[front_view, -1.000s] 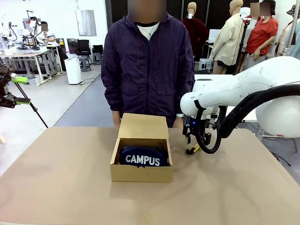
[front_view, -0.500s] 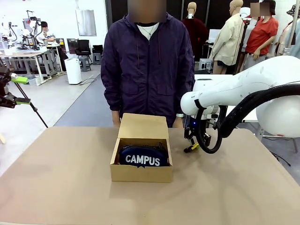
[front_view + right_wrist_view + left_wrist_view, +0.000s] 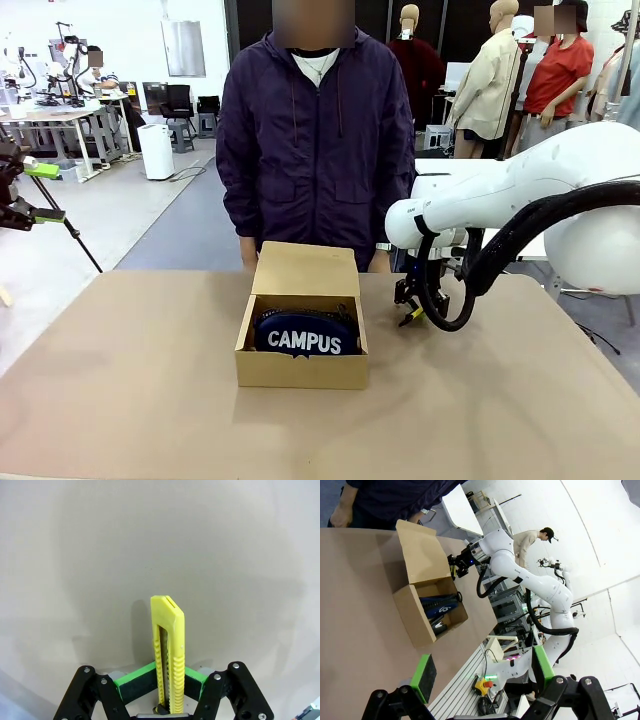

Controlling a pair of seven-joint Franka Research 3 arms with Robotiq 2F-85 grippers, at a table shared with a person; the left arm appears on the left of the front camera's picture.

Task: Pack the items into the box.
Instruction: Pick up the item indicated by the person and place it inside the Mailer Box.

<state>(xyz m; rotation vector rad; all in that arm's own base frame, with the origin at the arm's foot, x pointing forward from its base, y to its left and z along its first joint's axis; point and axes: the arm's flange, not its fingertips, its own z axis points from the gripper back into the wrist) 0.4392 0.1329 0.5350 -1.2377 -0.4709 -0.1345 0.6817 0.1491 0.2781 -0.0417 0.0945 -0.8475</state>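
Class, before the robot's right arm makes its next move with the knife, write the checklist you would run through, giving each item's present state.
1. Right gripper shut on the slim yellow plastic utility knife: ok.
2. Brown cardboard box, flap lid open: ok.
3. Free room beside the navy "CAMPUS" zip pouch: cannot tell.
4. Person's hand outside the box: ok.
5. Left gripper open, away from the box: ok.

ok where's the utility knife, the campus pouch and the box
utility knife (image 3: 173, 655): right wrist view, middle of its yellow body
campus pouch (image 3: 303, 341): front view, on the white lettering
box (image 3: 300, 371): front view, on its front wall
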